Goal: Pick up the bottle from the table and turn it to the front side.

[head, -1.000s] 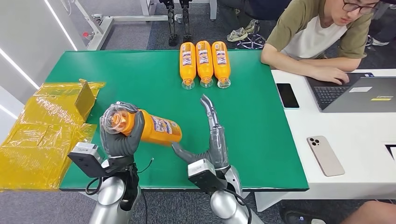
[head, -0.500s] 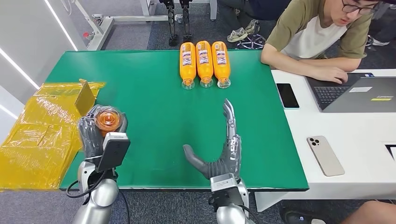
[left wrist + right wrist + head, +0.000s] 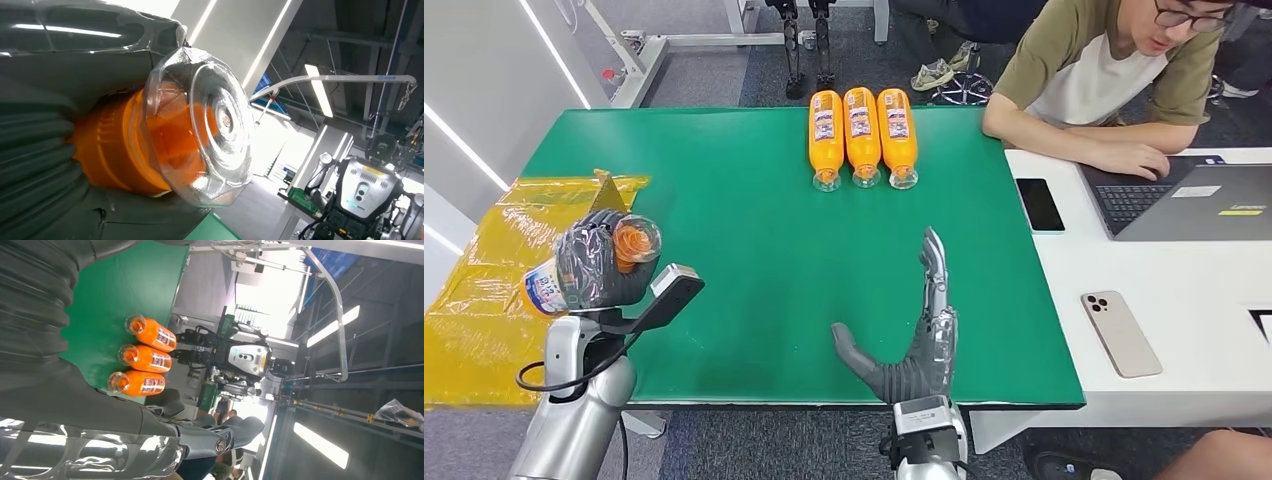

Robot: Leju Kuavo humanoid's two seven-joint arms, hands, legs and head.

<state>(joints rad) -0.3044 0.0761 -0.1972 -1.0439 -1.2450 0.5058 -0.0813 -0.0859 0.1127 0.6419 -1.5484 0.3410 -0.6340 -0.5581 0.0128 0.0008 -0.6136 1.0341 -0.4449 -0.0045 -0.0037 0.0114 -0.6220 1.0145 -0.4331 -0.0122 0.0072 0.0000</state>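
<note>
Left hand is wrapped around the orange bottle, fingers closed about its body, holding it lifted off the green table over the table's left part, above the yellow plastic wrap. From the head view the bottle's clear rounded end points toward the table and a strip of its label peeks out on the left side of the fingers. Right hand stands empty over the near edge of the table, fingers straight and spread, thumb out to the side.

Risk, as I judge it: the bottle is smooth and held near its neck end, so turning it further could let it slip in the fingers, and from where it hangs it would fall onto the wrap or the table. With the label mostly covered, it is also hard to confirm which side faces front.

Left wrist view gives the clear end close up, which the head view leaves small. Right wrist view shows the three bottles lying side by side at the far side, plus another robot beyond, outside the head view. A person sits at the white desk beside the table.
</note>
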